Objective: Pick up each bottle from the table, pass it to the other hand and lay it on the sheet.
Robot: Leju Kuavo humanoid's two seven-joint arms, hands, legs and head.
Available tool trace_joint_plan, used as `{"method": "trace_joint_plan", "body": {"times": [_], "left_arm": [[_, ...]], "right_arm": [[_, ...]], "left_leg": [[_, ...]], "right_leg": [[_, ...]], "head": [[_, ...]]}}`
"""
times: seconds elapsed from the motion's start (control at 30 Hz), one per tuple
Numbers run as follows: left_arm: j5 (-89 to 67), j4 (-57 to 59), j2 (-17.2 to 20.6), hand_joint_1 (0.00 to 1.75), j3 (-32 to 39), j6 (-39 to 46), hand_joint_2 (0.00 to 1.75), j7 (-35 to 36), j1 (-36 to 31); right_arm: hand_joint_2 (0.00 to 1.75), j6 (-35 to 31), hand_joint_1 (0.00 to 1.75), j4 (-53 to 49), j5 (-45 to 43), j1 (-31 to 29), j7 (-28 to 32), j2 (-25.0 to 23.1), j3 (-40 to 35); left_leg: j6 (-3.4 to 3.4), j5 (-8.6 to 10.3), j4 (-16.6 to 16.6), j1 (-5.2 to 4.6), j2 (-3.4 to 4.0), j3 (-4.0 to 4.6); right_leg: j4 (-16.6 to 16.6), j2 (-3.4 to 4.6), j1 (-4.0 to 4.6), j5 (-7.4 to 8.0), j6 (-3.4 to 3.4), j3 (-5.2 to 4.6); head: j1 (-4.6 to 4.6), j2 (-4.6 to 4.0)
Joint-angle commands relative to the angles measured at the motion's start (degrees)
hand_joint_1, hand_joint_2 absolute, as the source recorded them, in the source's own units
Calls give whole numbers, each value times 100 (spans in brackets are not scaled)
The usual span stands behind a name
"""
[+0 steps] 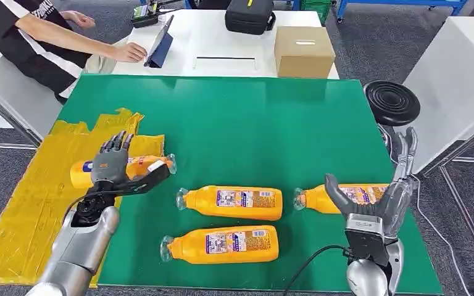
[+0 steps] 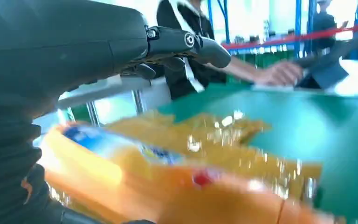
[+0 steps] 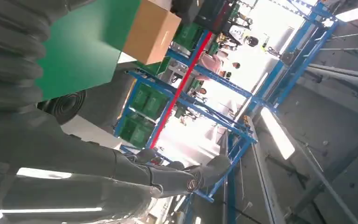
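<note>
Four orange plastic bottles, one point(image 1: 137, 166) half-hidden under fingers-spread left robot hand point(image 1: 114, 166), grasp unclear, right robot hand point(image 1: 376, 197) open, empty, lower right.

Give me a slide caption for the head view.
Left hand holds a bottle over the yellow sheet; three bottles remain on the green table.

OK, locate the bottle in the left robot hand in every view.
Head view: bottle at left, over the yellow sheet's edge, in the left robot hand.
Left wrist view: blurred, lower centre.
Right wrist view: not in it.
Shared landmark: green table.
</note>
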State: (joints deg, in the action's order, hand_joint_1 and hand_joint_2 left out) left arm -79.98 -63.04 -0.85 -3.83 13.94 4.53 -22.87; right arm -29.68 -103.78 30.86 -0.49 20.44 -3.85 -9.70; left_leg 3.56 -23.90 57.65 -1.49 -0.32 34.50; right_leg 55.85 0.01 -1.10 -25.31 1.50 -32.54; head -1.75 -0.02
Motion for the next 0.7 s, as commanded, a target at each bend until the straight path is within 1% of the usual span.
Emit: {"method": "trace_joint_plan", "body": {"times": [0.03, 0.13, 0.2, 0.23, 0.27, 0.3, 0.33, 0.37, 0.4, 0.43, 0.47, 0.5, 0.53, 0.57, 0.6, 0.63, 0.67, 0.7], "left_arm": [[-164, -413, -7, 0, -291, -103, 175, 128, -80], [-306, -844, -67, 0, -415, -209, 175, 222, -58], [-344, -1197, -75, 0, -478, -306, 175, 268, -6], [-264, -1353, -91, 0, -487, -283, 175, 225, 23], [12, -1508, -136, 0, -474, -57, 175, 47, 61], [563, -1712, -231, 0, -431, 171, 175, -247, 131], [896, -1856, -238, 0, -432, 327, 175, -448, 207], [1460, -2051, -283, 0, -428, 491, 175, -754, 318], [1936, -2191, -338, 0, -439, 600, 175, -1009, 407], [2144, -2254, -310, 0, -448, 662, 175, -1140, 524], [2431, -2308, -351, 0, -420, 695, 175, -1270, 608], [2566, -2327, -378, 0, -411, 718, 175, -1346, 650], [2584, -2323, -376, 0, -404, 727, 175, -1361, 672], [2877, -2279, -440, 0, -347, 698, 175, -1503, 701], [2914, -2236, -454, 0, -336, 683, 175, -1533, 701], [2952, -2170, -474, 0, -318, 659, 175, -1559, 699], [2994, -2084, -493, 0, -321, 595, 175, -1608, 698], [2995, -2028, -509, 0, -318, 594, 175, -1611, 688]], "right_arm": [[175, 36, 0, 231, -9, -68, -29, -94, 208], [175, 46, 0, 242, 9, -44, -55, -108, 249], [175, 21, 0, 228, 67, -21, -81, -91, 284], [175, 2, 0, 216, 100, -10, -97, -77, 315], [175, -94, 0, 182, 253, 15, -147, -53, 382], [175, -230, 0, 191, 646, 35, -290, -31, 496], [175, -268, 0, 142, 975, 56, -471, 3, 565], [175, -128, 0, 127, 1640, 85, -880, 97, 694], [175, 133, 0, 184, 2188, 108, -1191, 213, 794], [175, 361, 0, 158, 2622, 98, -1452, 297, 894], [175, 814, 0, 212, 3194, 82, -1798, 410, 955], [175, 1062, 0, 262, 3387, 74, -1895, 480, 1004], [175, 1088, 0, 263, 3391, 48, -1900, 483, 1036], [175, 2087, 0, 390, 3762, -23, -2191, 725, 1044], [175, 2321, 0, 524, 3846, -63, -2220, 825, 1075], [175, 2559, 0, 659, 3923, -118, -2256, 937, 1122], [175, 3036, 0, 873, 3951, -171, -2173, 1228, 1067], [175, 3051, 0, 966, 3923, -200, -2136, 1291, 1120]], "left_leg": [[-33, 0, -7, 10, -1, -14], [-22, 1, -1, 7, -6, -4], [-39, 0, -6, 13, -5, -14], [-24, 0, 0, 9, -4, -2], [-32, 0, -4, 10, -7, -9], [-40, 0, -5, 14, -8, -13], [-27, 0, -1, 10, -6, -5], [-31, -1, -3, 9, -7, -8], [-37, -1, -6, 12, -10, -14], [-27, -1, -4, 8, -9, -10], [-30, -1, -9, 9, -9, -15], [-18, -2, -6, 5, -2, -10], [-24, -2, -8, 5, 2, -15], [-29, -2, -11, 6, 1, -20], [-18, -1, -6, -1, 1, -11], [-24, 1, -8, 0, -3, -12], [-30, 3, -12, 2, -7, -17], [-24, 1, -8, 0, 1, -16]], "right_leg": [[-14, -3, 8, 3, -14, 19], [-6, -7, 6, 1, -9, 8], [-16, -7, 12, 3, -17, 21], [-7, -6, 8, 1, -10, 7], [-12, -9, 9, 2, -14, 15], [-17, -11, 12, 2, -17, 21], [-10, -8, 9, 1, -11, 11], [-11, -9, 8, 0, -12, 15], [-18, -12, 10, 1, -14, 23], [-14, -11, 7, 0, -10, 17], [-20, -11, 7, 1, -11, 25], [-15, -4, 5, 2, -6, 16], [-18, -2, 5, 3, -8, 21], [-23, -4, 6, 4, -10, 27], [-15, -4, 3, 3, -6, 15], [-19, -8, 5, 4, -9, 19], [-28, -11, 8, 8, -10, 26], [-23, -2, 7, 8, -9, 22]], "head": [[-2, 0], [0, 0], [0, 0], [-2, 0], [0, 0], [0, 0], [0, 0], [0, 0], [2, 0], [0, 0], [0, 0], [0, 0], [0, 0], [-2, 0], [0, 0], [2, 0], [-2, 0], [0, 0]]}}
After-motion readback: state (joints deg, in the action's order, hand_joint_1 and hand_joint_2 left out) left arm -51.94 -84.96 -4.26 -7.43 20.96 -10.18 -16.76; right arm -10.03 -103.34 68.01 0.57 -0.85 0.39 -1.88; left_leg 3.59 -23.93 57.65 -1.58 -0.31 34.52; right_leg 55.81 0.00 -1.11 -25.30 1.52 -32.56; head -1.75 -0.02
